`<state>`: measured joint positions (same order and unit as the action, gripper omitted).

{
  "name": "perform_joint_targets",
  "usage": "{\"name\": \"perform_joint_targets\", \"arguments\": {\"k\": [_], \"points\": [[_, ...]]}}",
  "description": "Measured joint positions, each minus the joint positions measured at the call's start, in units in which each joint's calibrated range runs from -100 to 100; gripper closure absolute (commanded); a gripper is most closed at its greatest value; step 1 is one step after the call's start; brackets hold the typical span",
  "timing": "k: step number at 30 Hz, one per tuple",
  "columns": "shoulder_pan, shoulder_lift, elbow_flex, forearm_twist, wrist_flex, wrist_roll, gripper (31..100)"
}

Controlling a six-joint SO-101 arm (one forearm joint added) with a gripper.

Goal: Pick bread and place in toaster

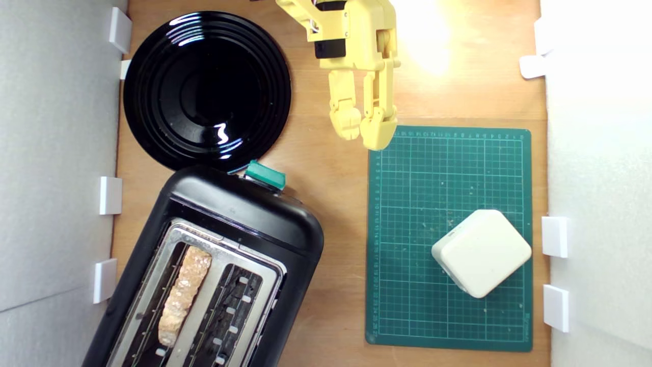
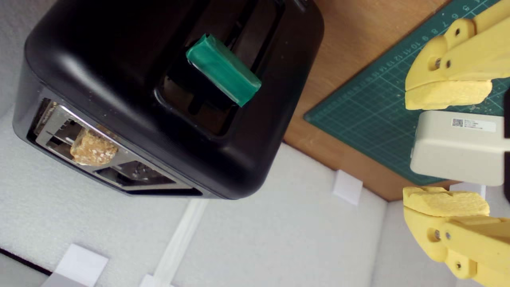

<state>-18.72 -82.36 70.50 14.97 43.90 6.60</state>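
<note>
Bread (image 1: 184, 295) stands on edge in one slot of the toaster (image 1: 244, 214), the slot toward the exterior view's left; golden crust edge up, only its top showing. In the wrist view the same bread (image 2: 93, 149) pokes out of the silver top. The neighbouring slot holds only its wire grille.

Toaster sits at about 7 o'clock of the wooden table (image 1: 326, 168) in the exterior view, tilted, with its green lever knob (image 1: 265, 176) at the end nearest the black plate (image 1: 206, 89). Plate lies at about 11 o'clock, its rim just beside the toaster's end.

Gripper (image 1: 362, 130) hangs near 12 o'clock, above the top edge of the green cutting mat (image 1: 407, 306), well apart from toaster and bread. Jaws parted and holding nothing; the wrist view shows a clear gap between the fingertips (image 2: 448, 93).

Cream block (image 1: 481, 252) rests on the mat at about 4 o'clock, turned corner-on.
</note>
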Motion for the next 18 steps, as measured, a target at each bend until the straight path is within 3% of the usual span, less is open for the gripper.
{"name": "perform_joint_targets", "arguments": {"k": [7,18], "points": [[0.0,-10.1,15.6,0.0,0.5,2.7,52.4],[0.0,-15.3,26.7,-0.2,5.8,4.0,52.5]]}}
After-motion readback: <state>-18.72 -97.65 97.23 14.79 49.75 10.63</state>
